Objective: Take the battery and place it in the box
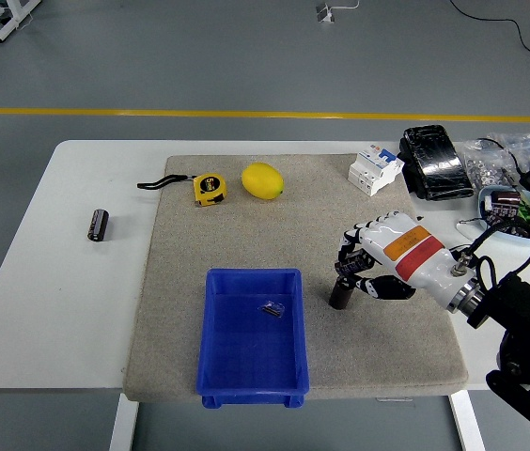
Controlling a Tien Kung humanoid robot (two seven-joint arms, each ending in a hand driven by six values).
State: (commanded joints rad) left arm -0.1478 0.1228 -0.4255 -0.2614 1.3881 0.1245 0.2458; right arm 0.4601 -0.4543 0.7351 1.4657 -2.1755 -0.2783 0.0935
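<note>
A black cylindrical battery stands upright on the grey mat, just right of the blue box. My right hand reaches in from the lower right, its fingers closed round another black battery, held up off the mat in front of the standing one. The standing battery still rests on the mat. A third black battery lies on the bare table at the far left. The box holds one small dark item. My left arm is out of view.
A yellow tape measure and a lemon lie at the mat's far side. A white breaker, a black pack, bagged parts and a bowl of parts crowd the right edge.
</note>
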